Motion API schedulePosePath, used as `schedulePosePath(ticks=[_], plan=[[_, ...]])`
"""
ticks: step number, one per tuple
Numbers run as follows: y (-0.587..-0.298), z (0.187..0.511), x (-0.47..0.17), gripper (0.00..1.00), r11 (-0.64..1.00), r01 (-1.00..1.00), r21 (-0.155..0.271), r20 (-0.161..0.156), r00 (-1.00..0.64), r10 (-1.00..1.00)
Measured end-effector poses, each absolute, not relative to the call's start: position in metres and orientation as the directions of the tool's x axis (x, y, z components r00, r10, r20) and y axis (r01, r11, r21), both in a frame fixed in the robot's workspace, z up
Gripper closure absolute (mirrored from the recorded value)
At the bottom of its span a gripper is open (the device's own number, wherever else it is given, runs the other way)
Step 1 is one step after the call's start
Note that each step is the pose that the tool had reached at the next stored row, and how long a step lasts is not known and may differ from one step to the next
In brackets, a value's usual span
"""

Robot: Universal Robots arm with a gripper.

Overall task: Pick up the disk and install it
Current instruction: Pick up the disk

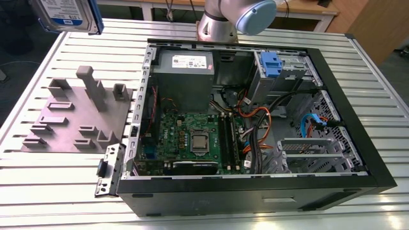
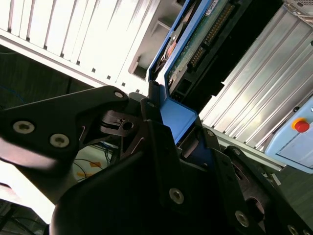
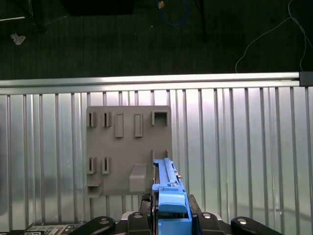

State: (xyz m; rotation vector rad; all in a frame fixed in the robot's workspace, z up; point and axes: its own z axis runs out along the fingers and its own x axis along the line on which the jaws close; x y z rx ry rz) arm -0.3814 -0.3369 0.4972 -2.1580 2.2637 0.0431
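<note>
Hanging high above the slatted tabletop [image 1: 357,52] at the exterior view's upper left, the disk [image 1: 67,14] turns its white-and-blue label face toward that camera. In both wrist views the tool [image 3: 171,215] has its fingers closed tight on the blue carrier frame at one end of the disk. The disk's long axis runs straight out from the fingers, with the free end pointing down toward the tabletop and the grey fixture plate [image 3: 128,147] lying there. Well apart from the disk, the open computer case [image 1: 255,196] lies on its side. It holds a green motherboard [image 1: 191,139], a grey power supply [image 1: 184,72], a blue latch [image 1: 271,64] at the drive cage and loose cables [image 1: 255,115].
</note>
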Motion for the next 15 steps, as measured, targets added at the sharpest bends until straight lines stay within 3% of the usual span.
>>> schedulePosePath(ticks=[15], plan=[[-0.3369, 0.4972, -0.3738, 0.64, 0.048, -0.999, 0.01, -0.029, -0.048, -0.998]])
